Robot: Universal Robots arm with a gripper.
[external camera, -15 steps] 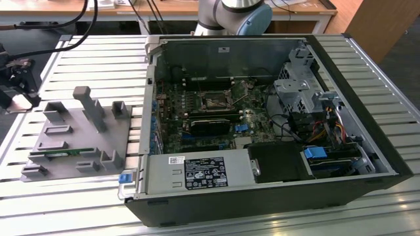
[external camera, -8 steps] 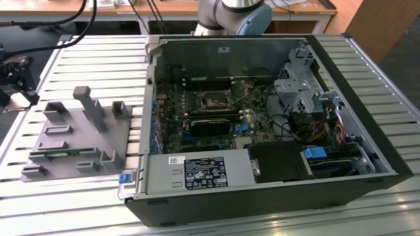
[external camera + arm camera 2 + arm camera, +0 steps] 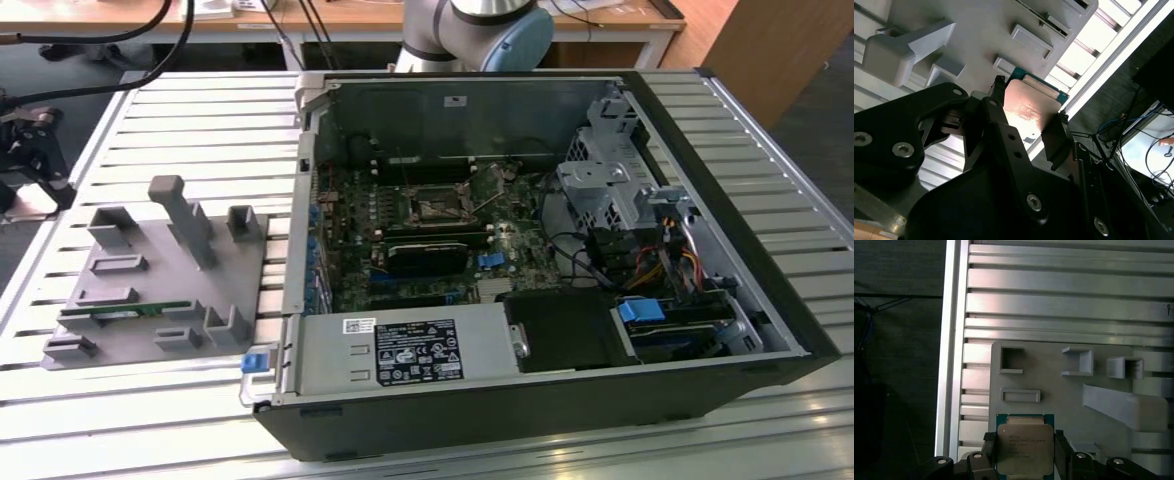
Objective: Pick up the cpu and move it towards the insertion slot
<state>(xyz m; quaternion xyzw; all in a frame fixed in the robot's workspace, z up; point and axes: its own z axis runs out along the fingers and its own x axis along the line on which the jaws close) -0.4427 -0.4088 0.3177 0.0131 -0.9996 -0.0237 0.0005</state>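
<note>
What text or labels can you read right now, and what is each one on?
Nothing reads clearly.
Printed lines on the cpu lid: too small to read.
Black label on the power supply: too small.
White sticker beside it: blurred.
Wall sticker inside the computer case: blurred.

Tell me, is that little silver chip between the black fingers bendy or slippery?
The cpu looks like a flat metal-topped plate, so probably stiff. Its shiny top suggests slick faces, yet the end effector clamps its edges, which likely holds. Thin and small, it seems light.
</note>
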